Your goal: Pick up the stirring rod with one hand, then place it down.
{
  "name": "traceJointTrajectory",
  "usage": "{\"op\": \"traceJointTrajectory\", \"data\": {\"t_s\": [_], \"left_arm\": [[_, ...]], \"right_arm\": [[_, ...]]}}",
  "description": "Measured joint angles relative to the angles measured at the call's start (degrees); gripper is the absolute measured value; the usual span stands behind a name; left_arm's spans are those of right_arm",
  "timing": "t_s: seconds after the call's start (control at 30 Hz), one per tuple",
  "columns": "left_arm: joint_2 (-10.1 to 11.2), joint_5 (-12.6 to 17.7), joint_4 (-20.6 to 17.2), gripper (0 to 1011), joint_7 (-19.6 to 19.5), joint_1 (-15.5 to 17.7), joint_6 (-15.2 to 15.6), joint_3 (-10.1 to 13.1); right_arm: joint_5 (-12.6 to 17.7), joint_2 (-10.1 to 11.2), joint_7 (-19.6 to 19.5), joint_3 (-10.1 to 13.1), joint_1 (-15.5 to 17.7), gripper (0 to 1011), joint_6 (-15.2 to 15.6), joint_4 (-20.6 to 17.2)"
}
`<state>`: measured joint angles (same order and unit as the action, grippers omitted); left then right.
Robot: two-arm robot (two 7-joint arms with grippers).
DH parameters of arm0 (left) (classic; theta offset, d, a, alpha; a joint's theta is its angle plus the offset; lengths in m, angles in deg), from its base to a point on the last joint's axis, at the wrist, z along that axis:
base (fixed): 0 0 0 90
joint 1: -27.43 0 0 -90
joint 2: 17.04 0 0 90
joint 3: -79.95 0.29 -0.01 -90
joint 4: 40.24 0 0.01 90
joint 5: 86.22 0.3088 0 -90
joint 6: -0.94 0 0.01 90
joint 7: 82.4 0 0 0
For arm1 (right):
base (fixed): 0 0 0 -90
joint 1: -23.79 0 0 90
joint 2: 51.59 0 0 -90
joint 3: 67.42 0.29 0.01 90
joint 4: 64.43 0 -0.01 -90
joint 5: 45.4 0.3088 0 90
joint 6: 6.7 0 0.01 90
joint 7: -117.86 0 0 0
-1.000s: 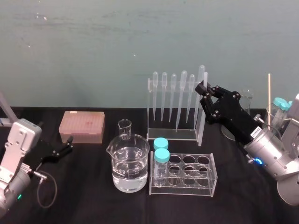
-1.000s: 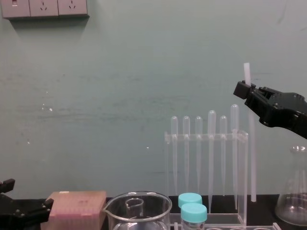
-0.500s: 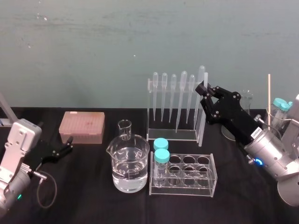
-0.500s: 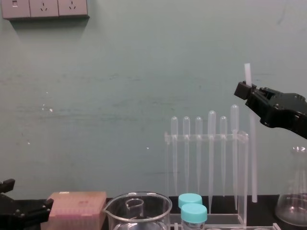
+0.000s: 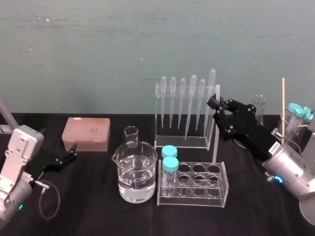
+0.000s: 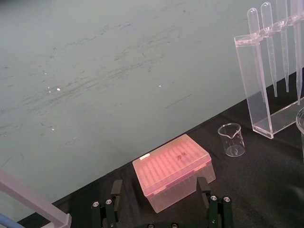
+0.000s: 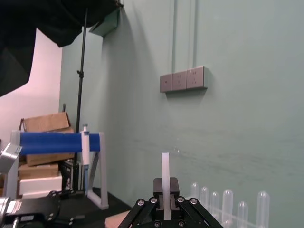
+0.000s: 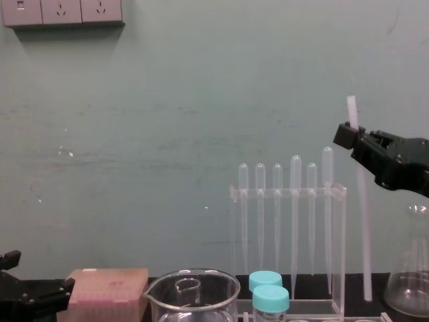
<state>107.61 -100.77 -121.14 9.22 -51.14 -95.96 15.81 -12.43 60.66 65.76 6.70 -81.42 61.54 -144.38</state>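
The stirring rod (image 5: 215,137) is a thin translucent white stick held nearly upright, just right of the pipette rack (image 5: 184,113). My right gripper (image 5: 214,102) is shut on it near its upper end. In the chest view the stirring rod (image 8: 363,235) leans slightly, and the right gripper (image 8: 345,134) holds it with a short length sticking out above. In the right wrist view the stirring rod (image 7: 165,166) rises from the shut right gripper (image 7: 166,187). Whether its lower tip touches the table I cannot tell. My left gripper (image 5: 71,151) rests open at the left, near the pink box (image 6: 173,168).
A beaker of water (image 5: 137,172) and a small beaker (image 5: 131,135) stand in the middle. Before the pipette rack is a clear tube rack (image 5: 216,189) with two teal-capped tubes (image 5: 170,164). A flask (image 5: 258,105) and a thin wooden stick (image 5: 283,105) stand at the far right.
My right gripper has carried the stirring rod lower, a little to the right and nearer to me, and the rod now leans slightly. The left arm has not moved.
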Motion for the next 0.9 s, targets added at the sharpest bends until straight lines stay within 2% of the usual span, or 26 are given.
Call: {"op": "traceJointTrajectory", "data": {"t_s": [0.37,0.9], "left_arm": [[0.00,0.00,0.00,1000,0.00,0.00,0.00,0.00],[0.00,0.00,0.00,1000,0.00,0.00,0.00,0.00]], "right_arm": [[-0.34,1.48,0.10,-0.43,1.70,69,1.78,-0.92],[-1.98,1.18,1.20,-2.58,0.00,69,2.22,3.46]]}}
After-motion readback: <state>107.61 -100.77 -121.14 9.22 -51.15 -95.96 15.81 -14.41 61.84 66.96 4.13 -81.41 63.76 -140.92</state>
